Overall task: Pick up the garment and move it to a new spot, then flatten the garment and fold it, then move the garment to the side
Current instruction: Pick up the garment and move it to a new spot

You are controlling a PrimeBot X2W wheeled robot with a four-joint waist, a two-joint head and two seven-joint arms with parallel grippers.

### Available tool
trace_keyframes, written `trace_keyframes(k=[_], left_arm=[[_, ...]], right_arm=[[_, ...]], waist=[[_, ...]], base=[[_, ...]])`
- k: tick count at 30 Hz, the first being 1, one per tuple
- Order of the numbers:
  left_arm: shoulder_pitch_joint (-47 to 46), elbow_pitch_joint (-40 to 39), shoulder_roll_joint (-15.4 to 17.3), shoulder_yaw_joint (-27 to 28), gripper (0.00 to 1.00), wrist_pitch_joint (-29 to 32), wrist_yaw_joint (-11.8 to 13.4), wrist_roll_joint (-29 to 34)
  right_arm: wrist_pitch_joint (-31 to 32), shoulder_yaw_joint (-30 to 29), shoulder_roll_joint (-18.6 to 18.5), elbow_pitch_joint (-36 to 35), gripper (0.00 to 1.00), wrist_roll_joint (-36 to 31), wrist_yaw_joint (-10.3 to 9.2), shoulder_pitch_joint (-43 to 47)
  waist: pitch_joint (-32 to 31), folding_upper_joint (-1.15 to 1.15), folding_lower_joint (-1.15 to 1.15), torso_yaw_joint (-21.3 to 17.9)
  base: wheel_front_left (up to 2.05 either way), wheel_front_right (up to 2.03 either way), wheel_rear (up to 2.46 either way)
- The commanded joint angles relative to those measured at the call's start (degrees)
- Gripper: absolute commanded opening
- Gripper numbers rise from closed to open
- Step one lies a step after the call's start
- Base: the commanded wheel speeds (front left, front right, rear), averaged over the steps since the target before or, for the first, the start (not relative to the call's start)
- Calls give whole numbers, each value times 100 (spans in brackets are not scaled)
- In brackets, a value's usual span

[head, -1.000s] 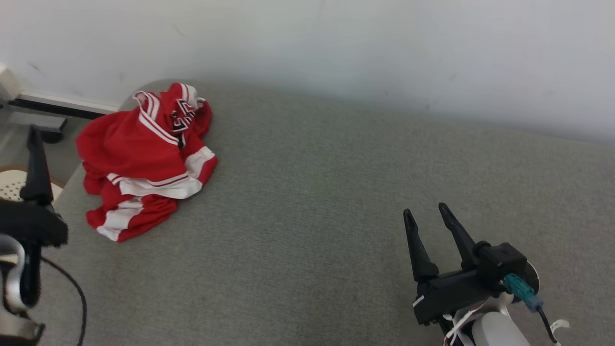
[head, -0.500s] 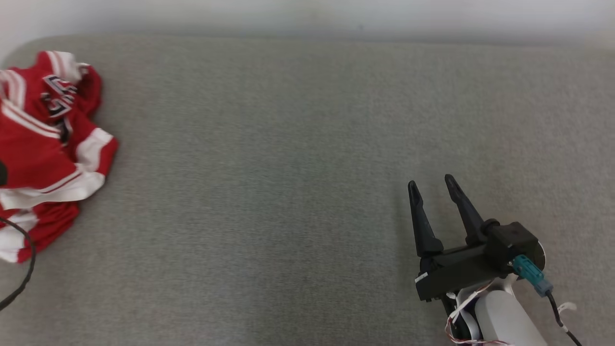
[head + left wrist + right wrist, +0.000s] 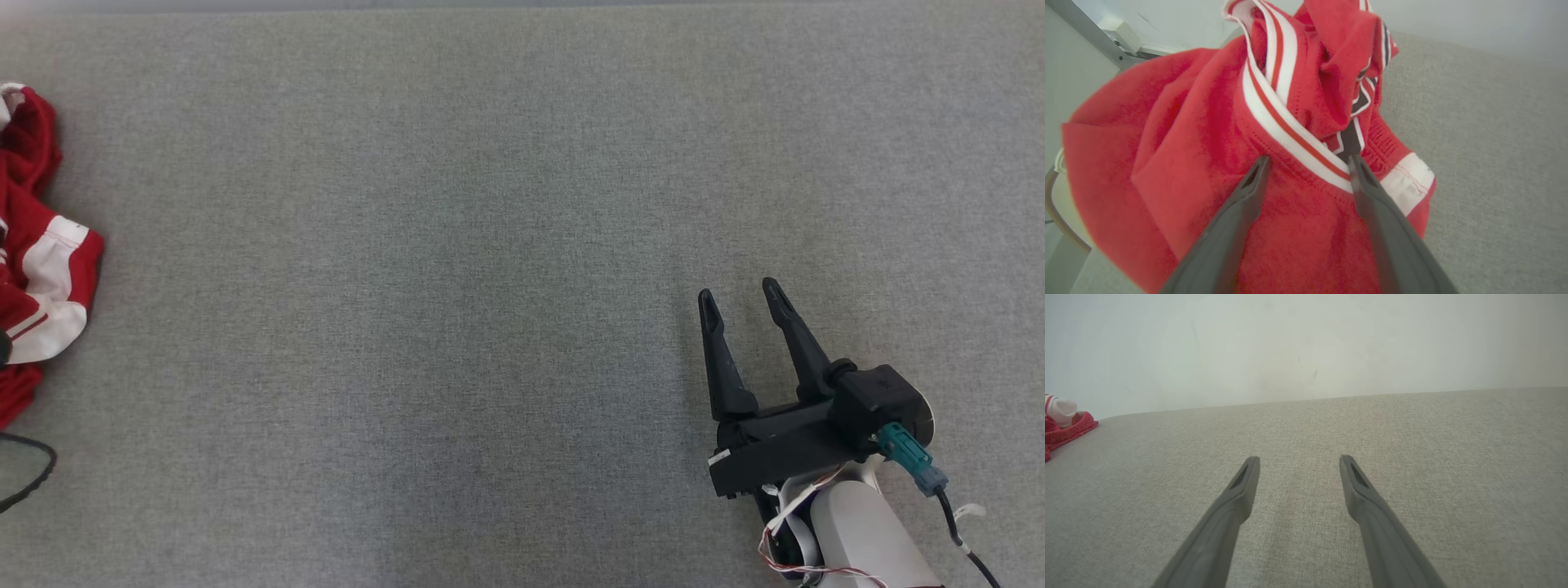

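Garment (image 3: 37, 269) bunched at bench (image 3: 457, 286) far-left edge. Our L pincer (image 3: 1309, 159) apart at its striped trim (image 3: 1290, 130); R pincer (image 3: 739, 288) apart, near right. Risk: we pinch one layer only, rest drags off edge.

Bare test room: grey fabric surface (image 3: 490, 245), white wall (image 3: 1306, 343).
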Motion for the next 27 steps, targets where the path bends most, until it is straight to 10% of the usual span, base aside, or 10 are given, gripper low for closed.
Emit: trace_keyframes(k=[1, 10, 11, 12, 13, 27], left_arm=[[-90, 222, -84, -25, 100, 239, -37, -172], [-33, 799, -21, -292, 100, 619, -25, -134], [-35, 826, -17, -313, 89, 539, -25, -128], [-47, 848, -13, -310, 25, 455, -26, -149], [-56, 868, 6, -337, 0, 386, -26, -138], [-610, 316, 210, -703, 0, -1300, -28, -101]], right_arm=[[-26, -12, -3, -13, 100, -73, 19, -33], [-23, 51, -3, 31, 100, -14, 19, -87], [-24, 57, -2, 38, 100, -6, 19, -82], [-24, 58, -2, 44, 100, -4, 19, -76], [-24, 52, -3, 55, 100, -3, 19, -69], [-18, -53, -3, 196, 100, 52, 19, 137]], waist=[[57, -1, -1, -41], [76, -1, -1, -136], [63, -1, -1, -141], [49, -1, -1, -141], [33, -1, -1, -138], [-547, -1, -1, 228]], base=[[0, 0, 0], [0, 0, 0], [0, 0, 0], [0, 0, 0], [0, 0, 0], [0, 0, 0]])
